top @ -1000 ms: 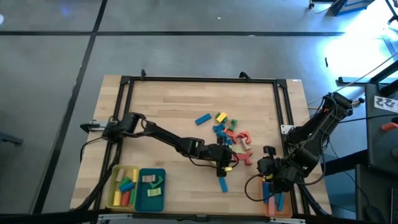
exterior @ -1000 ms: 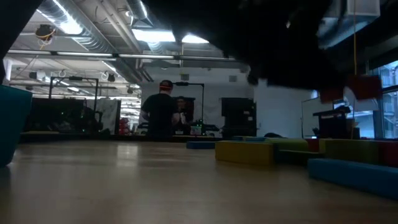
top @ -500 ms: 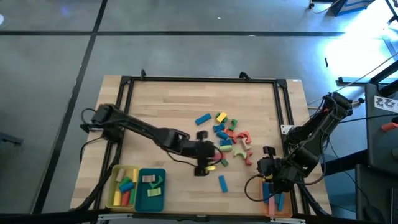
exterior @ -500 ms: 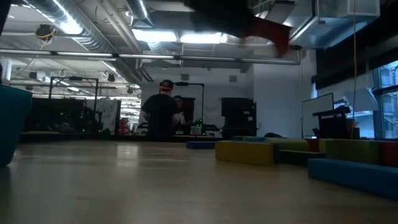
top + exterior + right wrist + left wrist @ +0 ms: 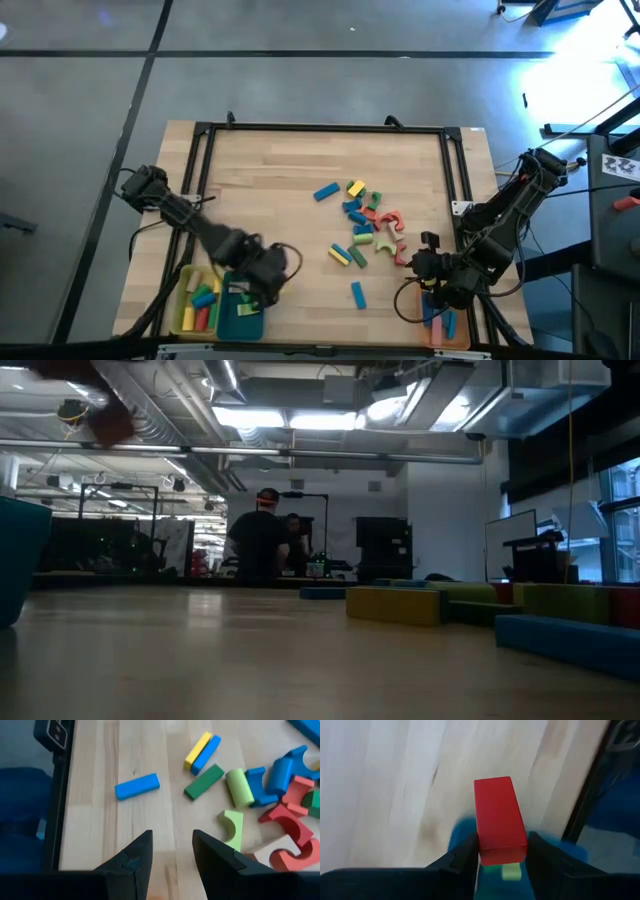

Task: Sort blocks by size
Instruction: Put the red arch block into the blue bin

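Several loose blocks (image 5: 365, 225) in blue, green, red, yellow and pink lie in a pile on the wooden table right of the middle. The right wrist view shows the blocks (image 5: 260, 785) too. My left gripper (image 5: 262, 285) hangs over the teal tray (image 5: 243, 318) at the near left, shut on a red block (image 5: 499, 815). My right gripper (image 5: 425, 262) hovers open at the near right, nothing between its fingers (image 5: 134, 855). A single blue block (image 5: 358, 294) lies flat near the front. My left gripper pinches the red block between its two fingers (image 5: 465, 855), on the two long sides near one end (image 5: 485, 845). The rest of the block sticks out past the fingertips. The fingers point steeply down. The block is lifted clear above the teal tray.
A yellow tray (image 5: 185, 312) with several blocks stands left of the teal one. An orange tray (image 5: 445, 330) with blue blocks stands at the near right corner. A black frame (image 5: 320, 127) runs round the table. People stand in the room (image 5: 258, 545) beyond the far edge.
My left gripper has carried the red block up from the pile toward the table's left and near edges. It now hangs over the teal tray and has tipped from a shallow slant to pointing steeply down.
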Controlling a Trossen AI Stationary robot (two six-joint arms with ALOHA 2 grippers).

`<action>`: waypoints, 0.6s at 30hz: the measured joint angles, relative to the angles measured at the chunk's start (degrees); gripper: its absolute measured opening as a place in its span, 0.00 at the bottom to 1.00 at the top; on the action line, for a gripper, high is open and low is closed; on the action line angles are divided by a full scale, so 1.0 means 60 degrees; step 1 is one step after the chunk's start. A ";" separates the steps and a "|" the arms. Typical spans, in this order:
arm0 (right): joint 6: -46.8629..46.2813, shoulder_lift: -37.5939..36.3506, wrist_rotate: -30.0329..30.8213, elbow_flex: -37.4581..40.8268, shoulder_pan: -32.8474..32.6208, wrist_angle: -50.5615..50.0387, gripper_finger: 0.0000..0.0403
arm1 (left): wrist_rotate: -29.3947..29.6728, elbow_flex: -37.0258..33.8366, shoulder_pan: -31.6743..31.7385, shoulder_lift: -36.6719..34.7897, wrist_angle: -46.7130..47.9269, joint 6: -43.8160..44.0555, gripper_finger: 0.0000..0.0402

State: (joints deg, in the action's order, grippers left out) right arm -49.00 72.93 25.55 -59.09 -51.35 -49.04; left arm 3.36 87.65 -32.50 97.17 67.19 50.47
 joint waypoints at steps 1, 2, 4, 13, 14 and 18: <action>-0.0003 0.0000 0.0076 0.0000 0.0000 0.0032 0.35 | 0.0003 -0.0003 -0.0231 0.0004 0.0245 0.0484 0.31; -0.0003 0.0000 0.0132 0.0000 0.0000 0.0033 0.35 | 0.0002 -0.0003 -0.0448 0.0018 0.0436 0.0945 0.31; -0.0003 0.0000 0.0169 0.0000 0.0000 0.0112 0.35 | 0.0009 -0.0003 -0.0896 0.0038 0.0734 0.1794 0.31; -0.0001 0.0000 0.0351 0.0000 0.0000 0.0503 0.35 | 0.0149 -0.0007 -0.2342 0.0075 0.0957 0.4808 0.31; -0.0001 0.0000 0.0488 0.0000 0.0000 0.0500 0.35 | 0.0154 -0.0010 -0.2438 0.0091 0.0953 0.5023 0.31; -0.0006 0.0004 0.1054 0.0000 0.0002 0.0503 0.35 | 0.0219 -0.0010 -0.2700 0.0177 0.1027 0.5738 0.31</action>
State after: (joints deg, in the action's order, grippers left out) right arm -49.03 72.95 31.88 -59.09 -51.34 -46.02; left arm 4.68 87.59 -48.69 98.23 73.35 84.90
